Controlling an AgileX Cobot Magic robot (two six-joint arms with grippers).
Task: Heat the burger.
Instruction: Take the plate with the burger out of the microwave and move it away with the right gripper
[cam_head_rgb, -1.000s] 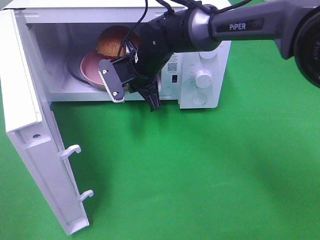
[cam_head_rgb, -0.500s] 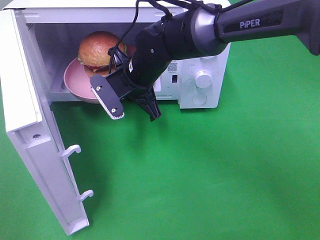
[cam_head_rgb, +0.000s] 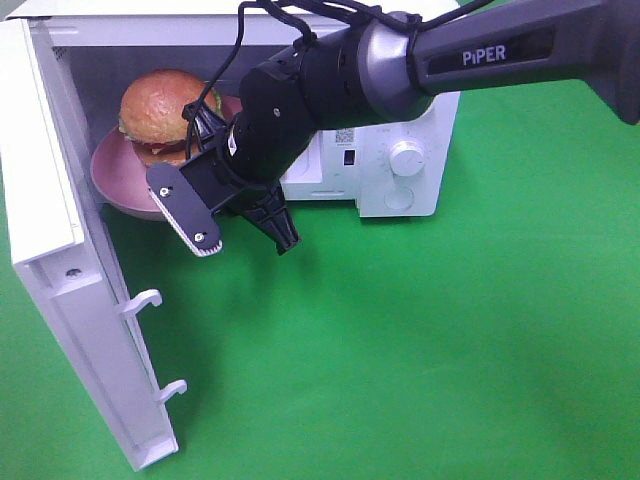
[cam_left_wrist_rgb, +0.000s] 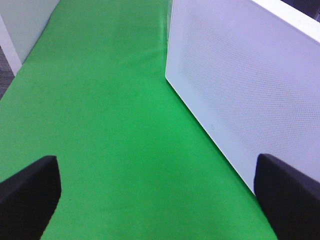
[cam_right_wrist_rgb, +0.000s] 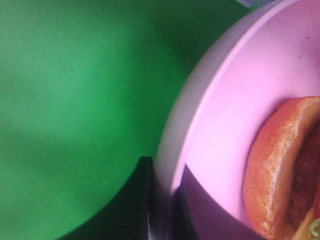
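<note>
One burger (cam_head_rgb: 163, 103) there, glossy bun on top, lettuce and patty showing at its edge, sitting on one pink plate (cam_head_rgb: 112, 183). The plate is poking out through the front opening of the one white microwave (cam_head_rgb: 400, 120), its near rim hanging over the green table (cam_head_rgb: 430, 340). The right hand (cam_head_rgb: 240, 232) has that plate by the rim: in the right wrist view the dark fingers (cam_right_wrist_rgb: 145, 200) are pinched tight on the plate's edge, one above and one below, with the bun just inside. So the right hand is closed, gripping the plate. The black arm marked PIPER reaches in from the right, across the microwave's control panel with its two round knobs (cam_head_rgb: 407, 158).

The microwave door (cam_head_rgb: 60, 250) swings wide open to the left, two white latch hooks (cam_head_rgb: 140, 300) sticking out of its edge.

The left hand (cam_left_wrist_rgb: 160, 200) is out of the high view; its own camera shows two dark fingertips (cam_left_wrist_rgb: 30, 195) spread far apart, nothing between them but green table, with the perforated white door panel just beside. Open and empty.

Compared with a second ago: plate and burger were deep inside the cavity, then halfway out, and now they sit further left and forward, at the mouth. The right hand has slid left with them.
</note>
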